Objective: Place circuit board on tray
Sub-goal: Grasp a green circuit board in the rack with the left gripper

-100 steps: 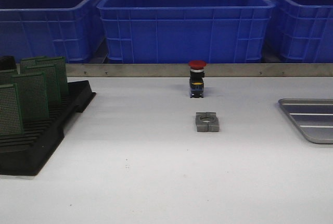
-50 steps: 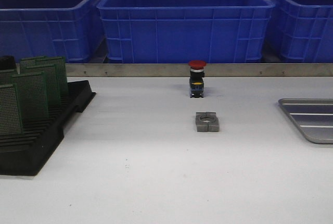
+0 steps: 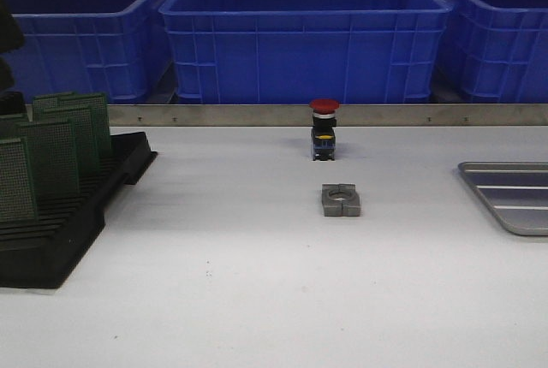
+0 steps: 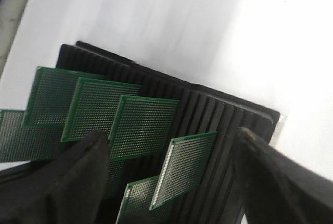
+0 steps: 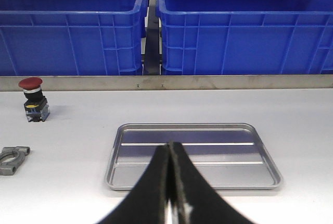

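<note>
Left jaws wide above circuit boards (image 4: pixel 143 125) in rack (image 4: pixel 218 125); right jaws closed, empty, near tray (image 5: pixel 192 156). No legible markings.

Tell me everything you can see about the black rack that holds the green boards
The black rack is a low, dark, plastic-looking block lying flat on the white table at the robot's left, its top cut into parallel slots. Several green perforated circuit boards stand on edge in those slots, leaning slightly. The left gripper hangs open above it; contact cannot be told.
</note>
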### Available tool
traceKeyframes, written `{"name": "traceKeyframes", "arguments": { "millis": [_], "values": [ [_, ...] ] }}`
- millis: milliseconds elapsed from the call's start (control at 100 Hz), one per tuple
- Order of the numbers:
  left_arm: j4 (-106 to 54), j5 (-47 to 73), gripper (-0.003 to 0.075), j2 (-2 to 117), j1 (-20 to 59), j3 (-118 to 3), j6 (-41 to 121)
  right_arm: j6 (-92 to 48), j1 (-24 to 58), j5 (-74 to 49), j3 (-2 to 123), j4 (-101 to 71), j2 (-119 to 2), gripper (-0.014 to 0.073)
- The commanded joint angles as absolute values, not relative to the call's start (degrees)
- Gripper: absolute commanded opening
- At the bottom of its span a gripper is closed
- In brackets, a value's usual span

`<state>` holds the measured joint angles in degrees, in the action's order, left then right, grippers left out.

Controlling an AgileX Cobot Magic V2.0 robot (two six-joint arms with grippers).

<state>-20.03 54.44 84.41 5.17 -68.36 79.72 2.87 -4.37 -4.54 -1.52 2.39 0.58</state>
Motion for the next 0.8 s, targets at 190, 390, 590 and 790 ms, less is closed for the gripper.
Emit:
{"name": "traceKeyframes", "arguments": {
  "millis": [190, 390, 590, 790],
  "values": [
    [-18.9, 55.3, 0.0473, 88.7, 5.2, -71.9, 89.0, 2.2, -4.2, -0.3, -0.8, 2.5, 2.1, -0.0062],
    [-17.7, 54.2, 0.0473, 92.9, 5.2, -71.9, 89.0, 2.2, -4.2, -0.3, -0.8, 2.5, 2.1, -0.0062],
    [-17.5, 54.2, 0.0465, 96.4, 5.2, -71.9, 89.0, 2.2, -4.2, -0.3, -0.8, 2.5, 2.1, -0.0062],
    [-16.6, 54.4, 0.0299, 98.2, 5.2, -71.9, 89.0, 2.2, -4.2, -0.3, -0.8, 2.5, 2.1, -0.0062]
  ]
}}
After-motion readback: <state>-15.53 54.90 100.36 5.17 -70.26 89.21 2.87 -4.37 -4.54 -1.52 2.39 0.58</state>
